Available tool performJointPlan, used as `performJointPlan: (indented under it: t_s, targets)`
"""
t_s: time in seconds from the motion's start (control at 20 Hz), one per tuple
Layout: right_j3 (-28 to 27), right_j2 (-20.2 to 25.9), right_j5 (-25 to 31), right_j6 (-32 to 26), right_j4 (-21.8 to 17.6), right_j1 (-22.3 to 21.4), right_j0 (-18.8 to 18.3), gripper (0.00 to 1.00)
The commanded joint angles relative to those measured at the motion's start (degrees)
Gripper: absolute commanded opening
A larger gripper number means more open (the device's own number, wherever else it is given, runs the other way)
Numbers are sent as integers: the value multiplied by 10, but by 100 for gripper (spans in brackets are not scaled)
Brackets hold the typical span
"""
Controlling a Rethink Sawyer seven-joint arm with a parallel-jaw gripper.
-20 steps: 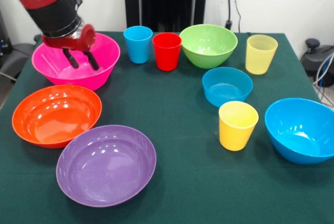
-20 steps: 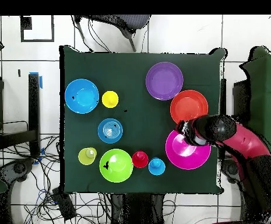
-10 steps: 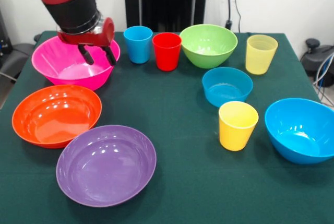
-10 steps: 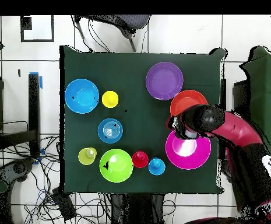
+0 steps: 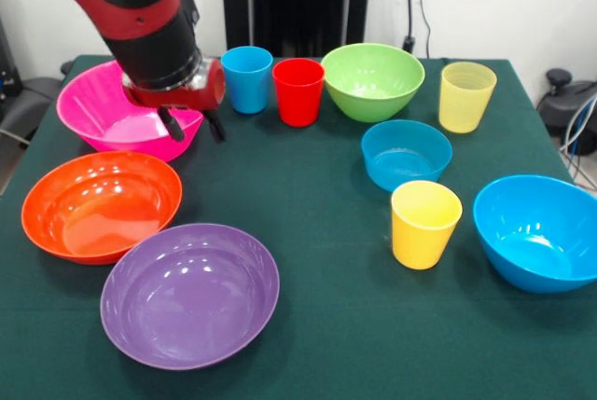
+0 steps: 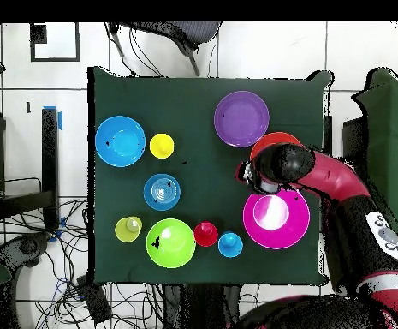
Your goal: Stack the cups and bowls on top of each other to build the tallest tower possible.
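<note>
A: Status, near edge to far, everything placed off the pink bowl (image 5: 103, 111).

B: Nearest: purple bowl (image 5: 189, 293), well in front of the pink bowl. Orange bowl (image 5: 101, 204) sits between the two, just beside purple. Far across the table from pink, at the near side: medium blue bowl (image 5: 539, 230), with the opaque yellow cup (image 5: 425, 224) just beside it. Small blue bowl (image 5: 406, 154) is one step further back.

A: Back row?

B: Level with the pink bowl: blue cup (image 5: 247, 79) closest to it, red cup (image 5: 298, 91) touching or nearly touching the blue cup, then the green bowl (image 5: 372, 80), then the pale yellow cup (image 5: 466, 96) furthest out. All mouth-up, nothing stacked, no tower yet.

A: Gripper?

B: Gripper (image 5: 193, 124) hangs at the pink bowl's rim on the blue-cup side. Fingers (image 5: 172, 124) fully open, empty, nothing between them. Overhead shows the gripper (image 6: 255, 176) between the pink bowl (image 6: 276, 220) and the orange bowl (image 6: 279, 142).

A: Risks?

B: My read: the pink bowl needs no flipping to serve as base. A thin glossy rim in a narrow pinch could slip or shove the bowl sideways into the blue cup. The orange bowl is close too, so a wide arm sweep could knock it.
</note>
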Motion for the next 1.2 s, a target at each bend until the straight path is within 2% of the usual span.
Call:
performJointPlan:
  t_s: [0.05,0.35,0.55,0.7,0.9,1.0,1.2]
  targets:
    - [-59,-38,3,32,-61,69,43,100]
    - [-79,-84,59,34,-74,73,78,100]
    - [-72,-99,69,34,-68,59,92,100]
    - [-63,-97,52,31,-54,48,90,100]
    - [-29,-64,-15,30,-16,25,67,100]
    - [-13,-49,-26,25,-1,7,57,100]
    - [6,-43,-47,17,3,-2,45,100]
